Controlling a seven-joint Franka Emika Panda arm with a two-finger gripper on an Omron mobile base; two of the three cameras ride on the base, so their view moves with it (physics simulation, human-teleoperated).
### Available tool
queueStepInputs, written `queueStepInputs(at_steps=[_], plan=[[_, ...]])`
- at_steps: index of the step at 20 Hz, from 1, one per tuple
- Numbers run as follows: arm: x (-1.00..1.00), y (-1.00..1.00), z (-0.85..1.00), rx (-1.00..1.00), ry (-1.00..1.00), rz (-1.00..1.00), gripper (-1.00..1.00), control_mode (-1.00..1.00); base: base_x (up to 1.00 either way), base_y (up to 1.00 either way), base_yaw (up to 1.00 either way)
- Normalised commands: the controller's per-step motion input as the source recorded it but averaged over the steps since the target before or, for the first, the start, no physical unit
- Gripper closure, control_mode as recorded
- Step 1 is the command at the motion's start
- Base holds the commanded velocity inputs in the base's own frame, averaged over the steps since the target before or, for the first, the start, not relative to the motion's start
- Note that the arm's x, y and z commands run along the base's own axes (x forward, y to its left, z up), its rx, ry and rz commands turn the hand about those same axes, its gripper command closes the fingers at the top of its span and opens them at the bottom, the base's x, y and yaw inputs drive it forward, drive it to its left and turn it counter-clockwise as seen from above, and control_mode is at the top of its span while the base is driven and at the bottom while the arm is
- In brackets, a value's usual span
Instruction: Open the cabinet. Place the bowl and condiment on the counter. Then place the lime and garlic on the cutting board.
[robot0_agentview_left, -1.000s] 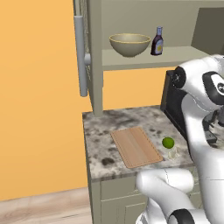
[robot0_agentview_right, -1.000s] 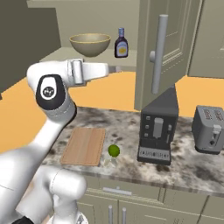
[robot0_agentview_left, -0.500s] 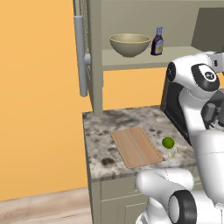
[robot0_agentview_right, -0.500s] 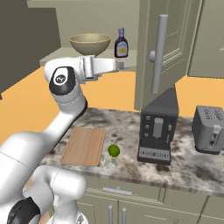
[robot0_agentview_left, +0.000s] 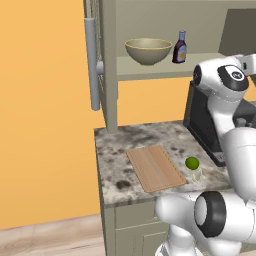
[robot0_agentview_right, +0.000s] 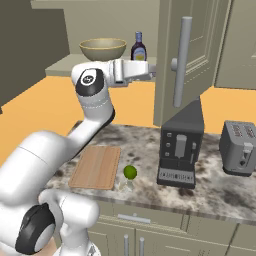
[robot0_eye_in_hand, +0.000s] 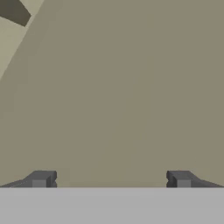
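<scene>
Currently, the gripper (robot0_eye_in_hand: 111, 178) is being held wide open and empty, facing the inner side of the open right cabinet door.

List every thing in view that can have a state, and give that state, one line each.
cabinet: doors open
bowl: upright on the cabinet shelf
condiment: upright on the shelf, capped, beside the bowl
lime: on the counter, off the cutting board
garlic: on the counter next to the lime
gripper: open, holding nothing
</scene>
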Motion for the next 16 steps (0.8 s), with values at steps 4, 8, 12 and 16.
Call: queueStepInputs(at_steps=[4,8,12,16], plan=[[0.14,-0.41,0.0,-0.01,0.05,-0.03,-1.0,-1.0,0.0,0.0,0.0],[0.03,-0.55,0.0,0.0,0.05,-0.01,-1.0,-1.0,0.0,0.0,0.0],[0.02,-0.59,0.0,0.0,0.03,0.0,-1.0,-1.0,0.0,0.0,0.0],[0.08,-0.57,-0.03,0.0,0.01,0.0,-1.0,-1.0,0.0,0.0,0.0]])
